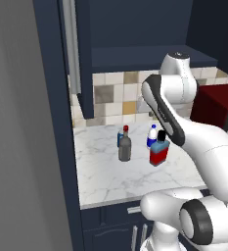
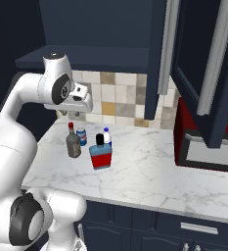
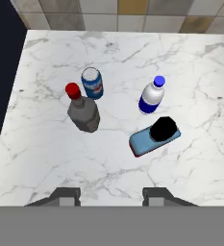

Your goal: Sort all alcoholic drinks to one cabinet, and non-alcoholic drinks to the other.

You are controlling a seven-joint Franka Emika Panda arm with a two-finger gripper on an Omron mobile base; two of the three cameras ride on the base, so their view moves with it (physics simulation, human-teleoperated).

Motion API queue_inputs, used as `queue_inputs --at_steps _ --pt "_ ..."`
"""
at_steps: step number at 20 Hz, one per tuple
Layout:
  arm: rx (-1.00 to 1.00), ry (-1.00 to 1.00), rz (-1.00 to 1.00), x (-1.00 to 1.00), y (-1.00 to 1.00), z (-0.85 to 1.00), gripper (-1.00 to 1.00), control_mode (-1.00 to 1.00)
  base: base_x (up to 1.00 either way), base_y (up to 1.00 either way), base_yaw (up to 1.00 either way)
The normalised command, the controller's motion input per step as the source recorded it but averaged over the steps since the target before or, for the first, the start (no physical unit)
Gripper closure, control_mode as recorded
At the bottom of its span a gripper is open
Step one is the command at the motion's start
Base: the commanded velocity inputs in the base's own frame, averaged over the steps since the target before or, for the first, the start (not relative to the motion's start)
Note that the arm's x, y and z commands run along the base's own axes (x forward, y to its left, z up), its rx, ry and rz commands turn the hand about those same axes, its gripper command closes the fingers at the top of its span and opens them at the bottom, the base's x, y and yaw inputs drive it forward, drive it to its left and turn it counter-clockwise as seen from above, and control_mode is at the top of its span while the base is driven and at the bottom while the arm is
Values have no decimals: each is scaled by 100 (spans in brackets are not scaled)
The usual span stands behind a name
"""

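Note:
Four drinks stand close together on the white marble counter (image 3: 51,158). The slim grey-brown red-capped bottle (image 1: 125,147) (image 2: 73,143) (image 3: 83,113) is on the left, with the short blue can (image 1: 120,138) (image 2: 81,136) (image 3: 92,82) just behind it. The white bottle with the blue label (image 1: 152,136) (image 2: 106,136) (image 3: 151,96) is to the right. The squat red bottle with the black cap (image 1: 159,151) (image 2: 101,154) (image 3: 156,134) stands in front of it. My gripper (image 2: 78,112) (image 3: 111,194) hangs high above them, pointing down, open and holding nothing. Both navy wall cabinets (image 2: 96,29) (image 2: 208,78) have their doors swung open.
An open door with a long silver handle (image 1: 75,49) (image 2: 167,49) hangs over the counter near the left cabinet. A dark red appliance (image 1: 213,105) (image 2: 203,147) stands on the counter's right. A tiled backsplash (image 3: 132,14) runs behind, and the counter ends at a tall navy panel on its left side.

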Motion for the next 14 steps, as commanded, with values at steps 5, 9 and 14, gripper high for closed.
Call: queue_inputs --at_steps 5,9,14 --pt "-1 0 0 -14 -1 -1 -100 -100 0 0 0" --pt "-2 -8 -7 -92 -15 -12 -100 -100 0 0 0" --pt "-3 -4 -11 -76 -27 -42 -100 -100 0 0 0"
